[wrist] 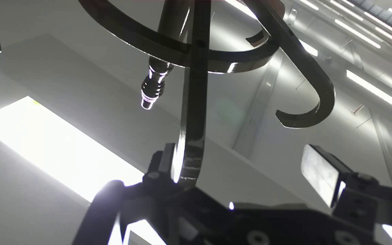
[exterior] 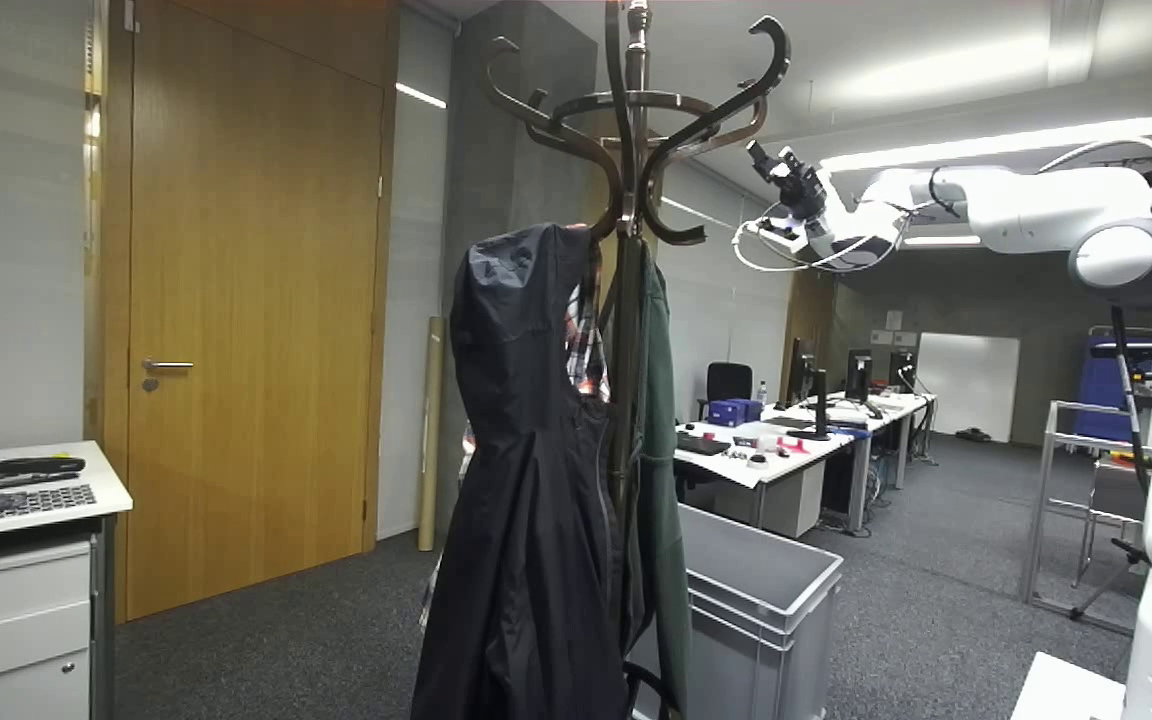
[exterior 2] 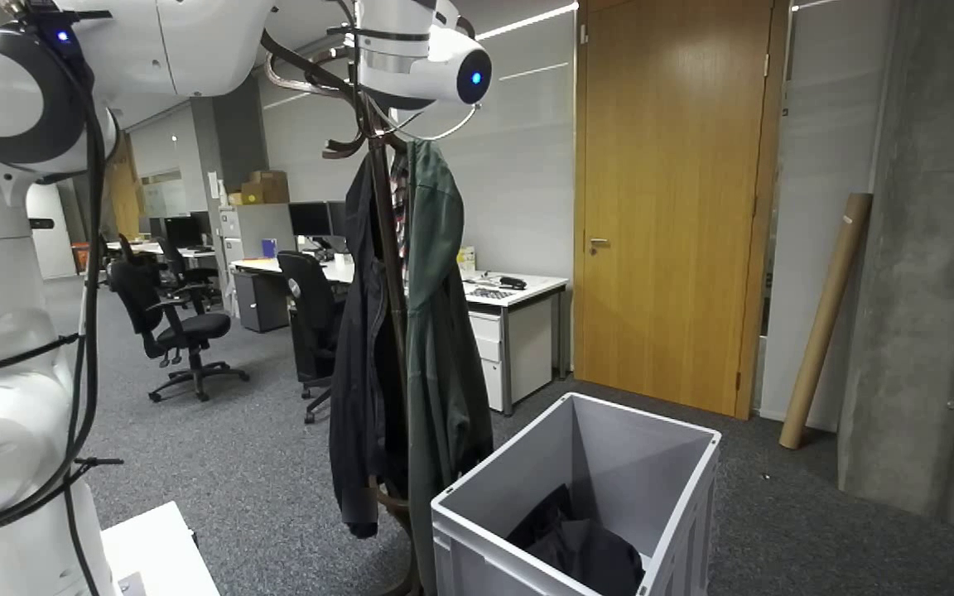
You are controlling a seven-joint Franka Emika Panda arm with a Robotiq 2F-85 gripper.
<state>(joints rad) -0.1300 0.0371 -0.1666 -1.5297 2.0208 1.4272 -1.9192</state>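
Grey speckled carpet (exterior: 936,560) spreads beneath everything, and nearest you one black two-finger gripper (wrist: 248,169) stands wide, with one curved hook (wrist: 196,102) of a single glossy dark-brown coat stand (exterior: 628,330) just beside one fingertip in the wrist view, touching or not you can't tell. Count three garments hanging there: one black hooded jacket (exterior: 526,480), one dark green jacket (exterior 2: 436,356) and one red-and-white plaid shirt (exterior: 586,342); next to them you have one grey plastic crate (exterior 2: 643,455) with dark cloth (exterior 2: 585,546) inside. Beyond stand one tan wooden door (exterior 2: 667,207) and one brown cardboard tube (exterior 2: 825,323) leaning by a concrete pillar (exterior 2: 916,348).
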